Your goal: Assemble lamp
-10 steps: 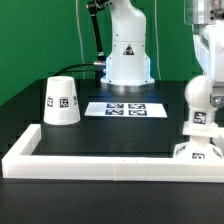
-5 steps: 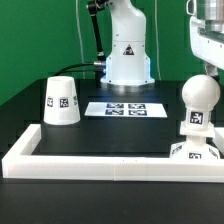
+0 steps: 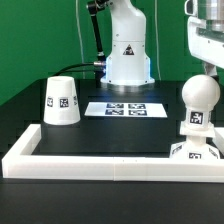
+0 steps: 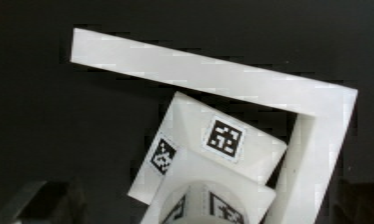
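The white ball-like bulb (image 3: 200, 97) stands upright on the small flat base (image 3: 196, 151) at the exterior view's right, just inside the border rail's corner. My gripper (image 3: 207, 66) hangs just above the bulb, open and empty, touching nothing. In the wrist view the bulb's top (image 4: 212, 203) lies between my spread dark fingertips (image 4: 38, 203), with the tagged base (image 4: 216, 140) above it. The tapered shade (image 3: 61, 101) stands mouth down at the exterior view's left, well away from the gripper.
The marker board (image 3: 126, 108) lies flat mid-table in front of the robot's white pedestal (image 3: 128, 55). The long white border rail (image 3: 100, 160) runs along the front and both sides; its corner (image 4: 301, 95) sits close beside the base.
My gripper has shifted slightly above the bulb. The bulb stays standing on the base. Nothing else has moved in the last half second.
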You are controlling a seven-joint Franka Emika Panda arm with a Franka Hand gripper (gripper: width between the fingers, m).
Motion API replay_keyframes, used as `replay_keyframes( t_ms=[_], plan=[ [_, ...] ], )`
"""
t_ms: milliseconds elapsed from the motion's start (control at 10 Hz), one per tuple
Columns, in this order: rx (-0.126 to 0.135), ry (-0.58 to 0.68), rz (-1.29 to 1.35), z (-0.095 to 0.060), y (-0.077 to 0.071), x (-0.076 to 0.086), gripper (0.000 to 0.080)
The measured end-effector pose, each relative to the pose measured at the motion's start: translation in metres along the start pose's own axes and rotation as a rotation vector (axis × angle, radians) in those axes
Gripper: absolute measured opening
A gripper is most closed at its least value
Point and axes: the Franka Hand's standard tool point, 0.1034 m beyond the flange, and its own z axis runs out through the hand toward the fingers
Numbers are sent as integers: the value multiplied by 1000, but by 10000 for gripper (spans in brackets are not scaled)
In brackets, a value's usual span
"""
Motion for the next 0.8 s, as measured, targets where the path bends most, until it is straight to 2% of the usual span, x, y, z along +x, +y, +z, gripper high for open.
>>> replay_keyframes(
  t_ms=[300, 400, 800],
  plan=[
    [-16, 3, -217, 1, 7, -23, 699],
    [-18, 3, -257, 1, 7, -26, 699],
    [-16, 3, -268, 1, 7, -22, 699]
  ],
)
